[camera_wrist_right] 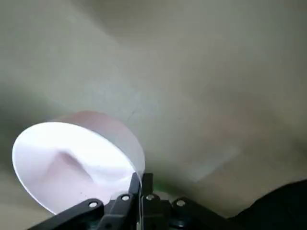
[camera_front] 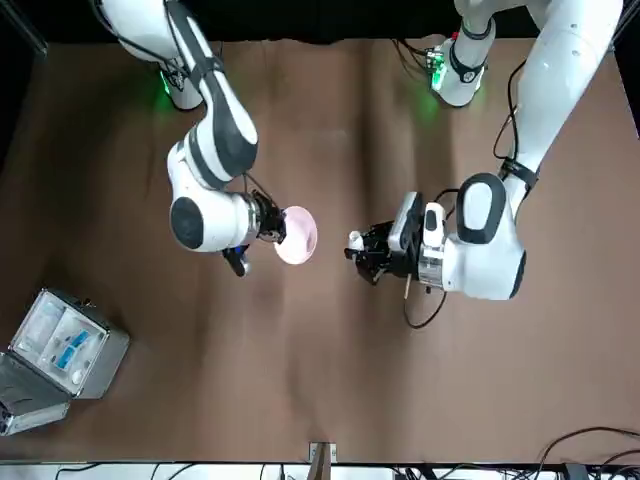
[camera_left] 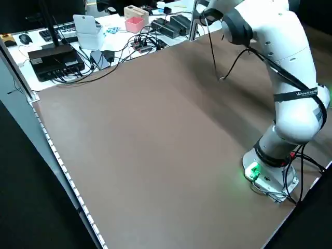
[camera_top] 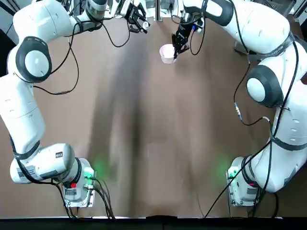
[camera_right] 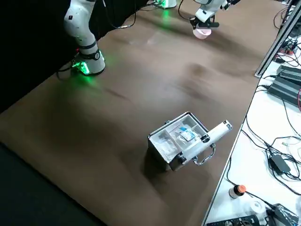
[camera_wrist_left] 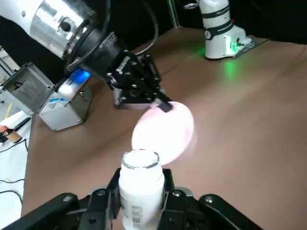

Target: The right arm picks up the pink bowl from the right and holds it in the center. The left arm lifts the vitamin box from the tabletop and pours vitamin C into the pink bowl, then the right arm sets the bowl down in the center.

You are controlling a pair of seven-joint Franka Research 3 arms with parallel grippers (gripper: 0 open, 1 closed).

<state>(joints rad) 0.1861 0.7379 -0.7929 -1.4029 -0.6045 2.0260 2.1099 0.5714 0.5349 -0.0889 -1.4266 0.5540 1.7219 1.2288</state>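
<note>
Top view: pink bowl up at one o'clock!

The pink bowl (camera_top: 167, 53) hangs over the tabletop (camera_top: 153, 129), rim pinched by the right gripper (camera_top: 178, 53). At twelve o'clock, the left gripper (camera_top: 145, 25) grips the open white bottle (camera_wrist_left: 141, 191).

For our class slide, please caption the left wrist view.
Left gripper holds a white bottle upright, the pink bowl beyond in the right gripper's grasp.

- The bowl (camera_front: 297, 236) is pale pink, its inside whitish.
- The bottle (camera_wrist_left: 140, 191) is white, with a dark striped barcode.
- The tabletop (camera_left: 140, 140) is plain brown.
- The case (camera_right: 176, 141) is silver-grey.
- The arms (camera_top: 36, 110) are white with dark grey joints.
- Their bases (camera_top: 79, 184) glow green.
- The grippers' fingers (camera_wrist_right: 147, 187) are black.
</note>
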